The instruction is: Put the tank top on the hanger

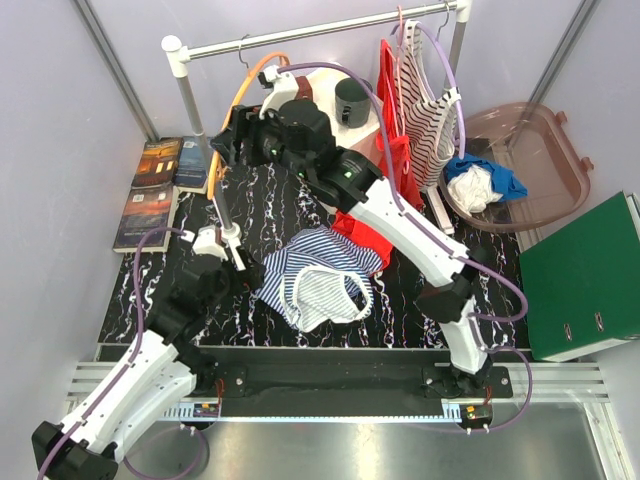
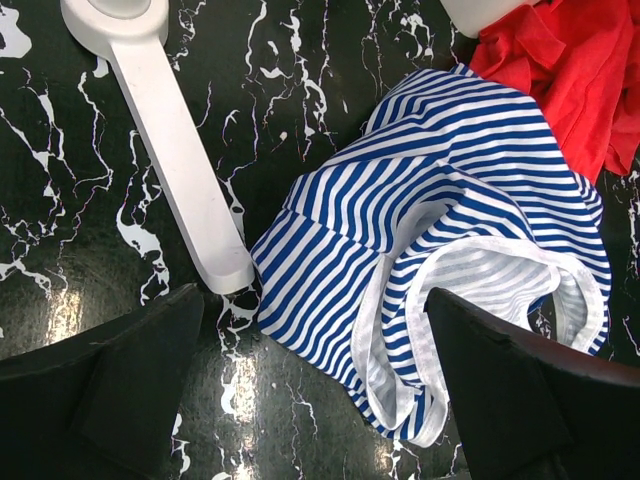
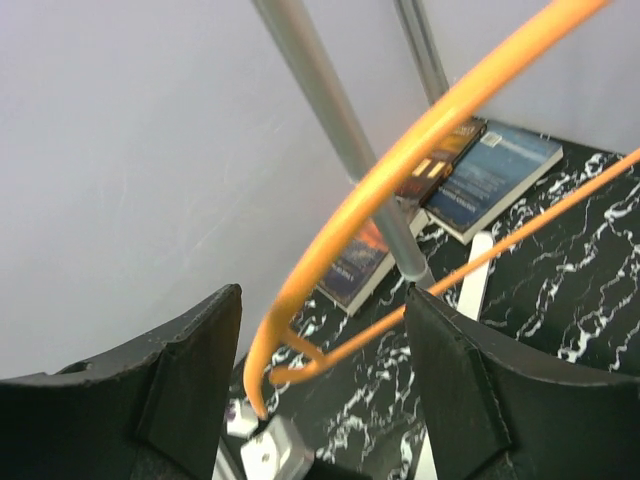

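From above, the tank top (image 1: 315, 280) is seen crumpled mid-tabletop (image 1: 268, 208), with the hanger (image 1: 243, 88) hung far left. At the left wrist, the left tool (image 2: 315, 305) is shown released over the cloth. At the right wrist, the right tool (image 3: 322, 320) is shown spread around the hanger's corner, apparently untouched; closing is needed.

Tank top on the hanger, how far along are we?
Nothing finished. The tank top lies crumpled on the table under the open left claw. The open right claw straddles a corner of the hanger, ungripped. Left: grip both, thread the top on.
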Tool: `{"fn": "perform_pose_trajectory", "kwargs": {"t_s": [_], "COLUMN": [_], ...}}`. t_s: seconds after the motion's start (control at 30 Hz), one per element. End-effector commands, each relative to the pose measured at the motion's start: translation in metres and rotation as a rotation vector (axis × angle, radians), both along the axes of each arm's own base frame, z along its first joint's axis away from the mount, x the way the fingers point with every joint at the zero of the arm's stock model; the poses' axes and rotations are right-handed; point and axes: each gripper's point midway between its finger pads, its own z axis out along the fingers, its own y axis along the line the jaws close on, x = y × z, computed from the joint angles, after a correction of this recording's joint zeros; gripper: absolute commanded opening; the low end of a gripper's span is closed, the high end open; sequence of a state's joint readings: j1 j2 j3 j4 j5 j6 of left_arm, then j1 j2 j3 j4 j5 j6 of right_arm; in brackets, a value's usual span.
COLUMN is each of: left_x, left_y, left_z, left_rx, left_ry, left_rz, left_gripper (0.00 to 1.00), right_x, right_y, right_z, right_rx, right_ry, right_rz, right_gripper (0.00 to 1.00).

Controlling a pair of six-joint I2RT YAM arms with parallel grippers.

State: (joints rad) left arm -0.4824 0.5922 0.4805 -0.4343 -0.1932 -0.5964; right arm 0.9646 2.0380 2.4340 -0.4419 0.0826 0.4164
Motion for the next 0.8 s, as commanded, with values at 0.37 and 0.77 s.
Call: {"fn": "perform_pose_trajectory", "kwargs": {"t_s": [0.37, 0.77], "left_x": [-0.001, 0.002], "left_y": [-0.004, -0.004], "left_z": [0.011, 0.007], "left_rx": [-0.049, -0.038], "left_ry": [-0.05, -0.044], "left_rz": [-0.016, -0.01], "left_gripper": [0.99, 0.99], "right_x": [0.045, 0.043], "right_y": [-0.026, -0.074], "right_z": [0.004, 0.013], "right_rx": [-0.064, -0.2], "right_ry": [-0.07, -0.125], "right_rz": [-0.349, -0.468], "right_gripper": [0.7, 0.65]}}
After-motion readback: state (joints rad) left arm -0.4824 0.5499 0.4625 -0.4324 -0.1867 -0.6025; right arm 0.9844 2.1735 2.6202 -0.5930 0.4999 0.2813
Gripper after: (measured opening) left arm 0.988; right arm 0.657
